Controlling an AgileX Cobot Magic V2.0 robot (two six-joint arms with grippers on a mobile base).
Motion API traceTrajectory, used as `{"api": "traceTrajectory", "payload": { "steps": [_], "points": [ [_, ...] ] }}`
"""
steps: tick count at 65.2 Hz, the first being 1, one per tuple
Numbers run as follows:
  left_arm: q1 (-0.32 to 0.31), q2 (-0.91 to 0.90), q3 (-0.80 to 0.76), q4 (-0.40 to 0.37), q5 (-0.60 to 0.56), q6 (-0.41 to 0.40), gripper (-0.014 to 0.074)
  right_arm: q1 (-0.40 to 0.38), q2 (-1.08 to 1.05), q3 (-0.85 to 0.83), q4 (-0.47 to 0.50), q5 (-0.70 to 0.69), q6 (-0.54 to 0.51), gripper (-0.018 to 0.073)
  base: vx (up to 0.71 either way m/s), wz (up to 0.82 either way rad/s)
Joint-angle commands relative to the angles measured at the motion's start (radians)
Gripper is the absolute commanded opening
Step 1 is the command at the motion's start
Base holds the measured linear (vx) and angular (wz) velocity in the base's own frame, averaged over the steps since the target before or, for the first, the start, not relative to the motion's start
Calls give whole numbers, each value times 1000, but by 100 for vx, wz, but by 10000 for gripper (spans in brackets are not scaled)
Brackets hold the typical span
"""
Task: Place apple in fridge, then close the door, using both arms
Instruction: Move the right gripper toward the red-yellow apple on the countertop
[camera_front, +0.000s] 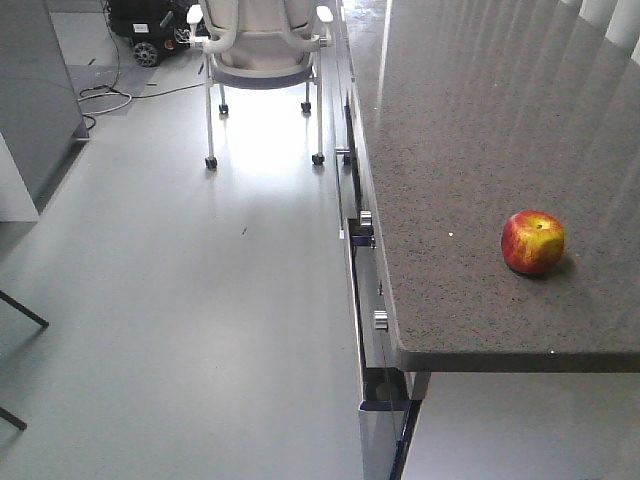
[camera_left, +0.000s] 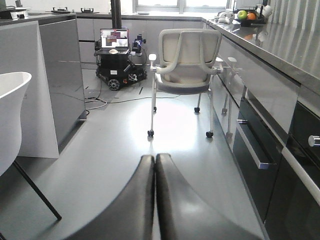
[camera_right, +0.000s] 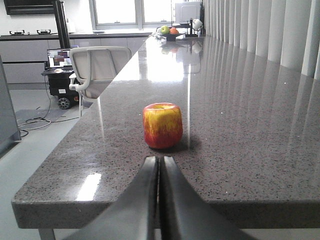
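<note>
apple (camera_right: 162, 125) sits on table (camera_right: 240, 150) at 12 o'clock of right end effector (camera_right: 160, 165), fingers pressed together, nearer than left.

Open countertop (camera_right: 250, 125) lies between the right claw (camera_right: 160, 160) and the apple (camera_right: 162, 126), free on every side.

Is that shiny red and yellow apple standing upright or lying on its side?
Upright: the glossy red-yellow apple rests on the speckled grey stone counter, yellowish stem dimple facing up.
</note>
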Motion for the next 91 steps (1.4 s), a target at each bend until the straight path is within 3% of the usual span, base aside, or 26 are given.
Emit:
{"api": "traceTrajectory", "payload": {
  "steps": [1,58,62,72,78,84,91],
  "points": [
    [-8,-14,-17,-1,-68,-9,-6,1,-16,-3,-7,-72,-3,-3,0,0],
    [-8,-14,-17,-1,-68,-9,-6,1,-16,-4,-4,-116,1,-3,0,0],
    [-8,-14,-17,-1,-68,-9,-6,1,-16,-4,37,-174,42,-3,0,0],
    [-8,-14,-17,-1,-68,-9,-6,1,-16,-5,246,-261,241,-3,0,0],
    [-8,-14,-17,-1,-68,-9,-6,1,-16,-36,279,-261,303,-3,0,0],
    [-8,-14,-17,-1,-68,-9,-6,1,-12,-139,236,-199,307,-3,0,0],
    [-8,-14,-17,-1,-68,-9,-6,1,40,-373,106,-31,243,-2,0,0]
  ]
}}
